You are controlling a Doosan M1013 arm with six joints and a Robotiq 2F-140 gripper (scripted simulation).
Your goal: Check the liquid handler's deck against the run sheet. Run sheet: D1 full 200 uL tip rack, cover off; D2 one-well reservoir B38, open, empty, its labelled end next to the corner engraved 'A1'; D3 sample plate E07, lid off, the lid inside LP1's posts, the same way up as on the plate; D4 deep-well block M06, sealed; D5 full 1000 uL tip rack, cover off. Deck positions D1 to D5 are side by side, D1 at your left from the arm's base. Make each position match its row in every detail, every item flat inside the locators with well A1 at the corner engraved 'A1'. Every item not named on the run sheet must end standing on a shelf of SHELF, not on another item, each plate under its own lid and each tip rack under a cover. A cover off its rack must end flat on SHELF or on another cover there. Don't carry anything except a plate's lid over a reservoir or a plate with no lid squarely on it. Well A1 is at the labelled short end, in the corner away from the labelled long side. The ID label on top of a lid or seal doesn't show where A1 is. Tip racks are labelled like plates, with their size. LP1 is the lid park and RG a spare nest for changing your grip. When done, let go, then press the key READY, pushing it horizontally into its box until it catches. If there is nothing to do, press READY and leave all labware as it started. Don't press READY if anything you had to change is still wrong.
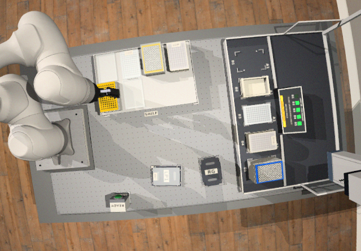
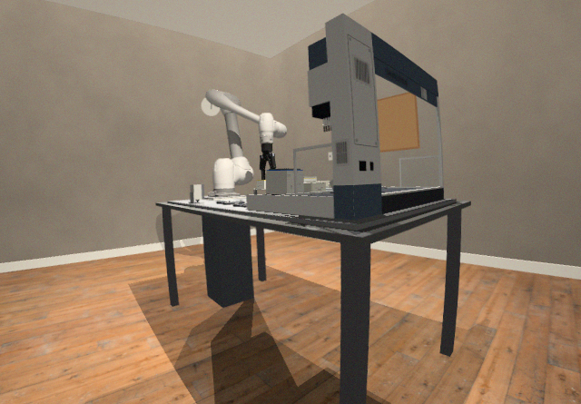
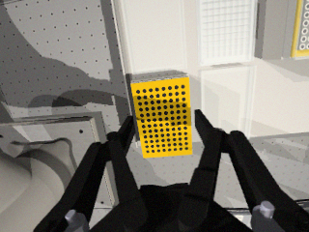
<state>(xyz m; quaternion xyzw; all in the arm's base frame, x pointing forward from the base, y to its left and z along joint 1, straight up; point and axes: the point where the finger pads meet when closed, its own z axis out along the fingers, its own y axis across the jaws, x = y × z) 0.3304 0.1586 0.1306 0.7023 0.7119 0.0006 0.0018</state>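
Note:
My gripper [image 1: 108, 92] [image 2: 266, 167] [image 3: 163, 121] is open and holds nothing. It hangs above a yellow tip rack [image 1: 108, 102] [image 3: 161, 97] with dark holes, which stands at the near left end of SHELF [image 1: 172, 88]; the fingers straddle it from above without touching. On the deck, position D1 [image 1: 250, 60] is bare. D2 holds a cream open reservoir [image 1: 254, 87], D3 a white plate [image 1: 256, 113], D4 a deep-well block [image 1: 261, 141], and D5 a blue-rimmed tip rack [image 1: 268, 171]. LP1 [image 1: 166, 175] holds a flat lid.
SHELF also carries a yellow-rimmed tip rack [image 1: 152, 58], a white plate [image 1: 177, 56], another plate [image 1: 130, 64] and clear covers [image 1: 105, 66] [image 1: 133, 93]. RG [image 1: 210, 171] is empty. The READY key box [image 1: 118, 201] stands at the table's front left. The handler's frame surrounds the deck.

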